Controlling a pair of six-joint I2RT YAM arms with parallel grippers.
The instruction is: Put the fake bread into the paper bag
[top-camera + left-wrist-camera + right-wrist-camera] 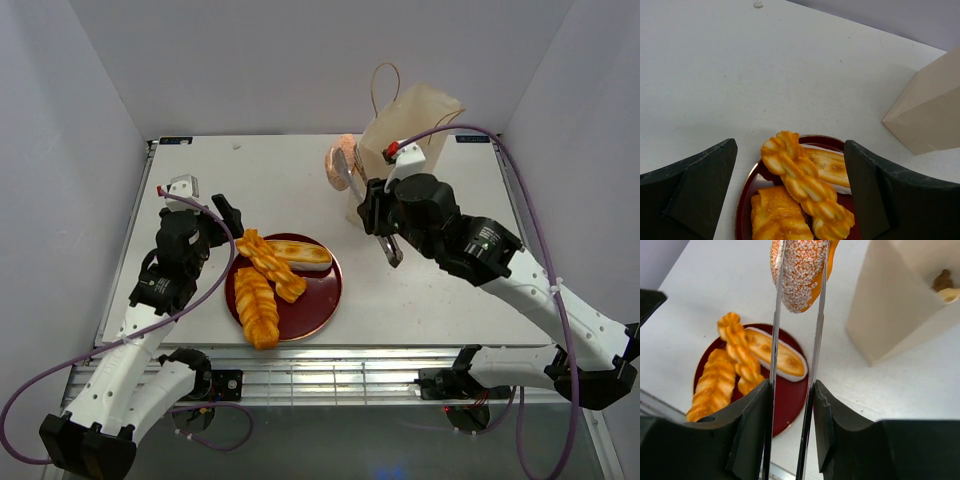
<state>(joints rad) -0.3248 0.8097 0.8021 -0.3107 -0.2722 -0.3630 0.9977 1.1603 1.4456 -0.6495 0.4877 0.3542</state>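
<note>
Bread first: the seed-speckled pastry (pixel 802 275) hangs in the air just beside the paper bag (pixel 885 315), pinched across its flat faces by metal tongs (pixel 776 340) that the right tool (pixel 792 405) clenches. It is probably light, hard and glossy, so slippery; a mid-body pinch suits it. Braided loaves (pixel 258 310) lie on the red plate (pixel 322 300), and the left tool (pixel 790 145) is spread and empty.

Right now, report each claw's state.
Left claw: open, empty.
Right claw: shut on the metal tongs, which pinch a seeded pastry.
</note>
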